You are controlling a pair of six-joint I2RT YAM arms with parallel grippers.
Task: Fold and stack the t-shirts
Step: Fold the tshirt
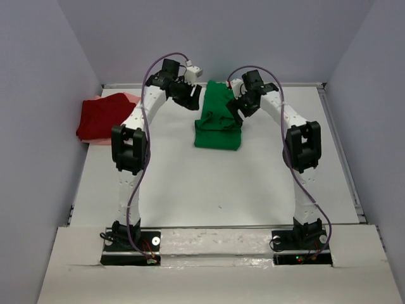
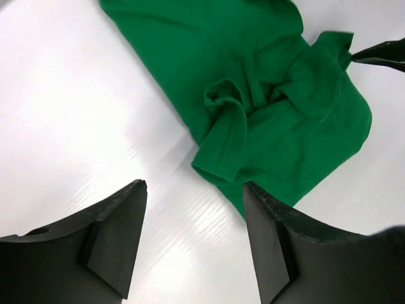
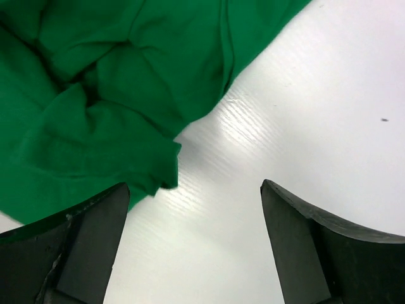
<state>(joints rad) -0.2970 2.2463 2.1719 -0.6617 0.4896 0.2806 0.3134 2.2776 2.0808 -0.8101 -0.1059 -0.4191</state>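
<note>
The bright green t-shirt (image 1: 217,120) lies bunched and partly folded on the white table (image 1: 215,190) at the back centre. Its crumpled sleeves fill the left wrist view (image 2: 272,95) and the right wrist view (image 3: 107,76). My left gripper (image 1: 190,97) hovers at the shirt's far left edge, and its jaws (image 2: 195,187) stand open over bare table with only the cloth's hem by the right finger. My right gripper (image 1: 236,107) is at the shirt's right edge, open (image 3: 195,185) and holding nothing. A dark red t-shirt (image 1: 101,117) lies folded at the left on a pale pink t-shirt (image 1: 130,98).
Grey walls (image 1: 38,95) close in the table on the left, back and right. The red and pink pile sits against the left wall. The tip of the right gripper's finger (image 2: 380,54) shows at the upper right of the left wrist view.
</note>
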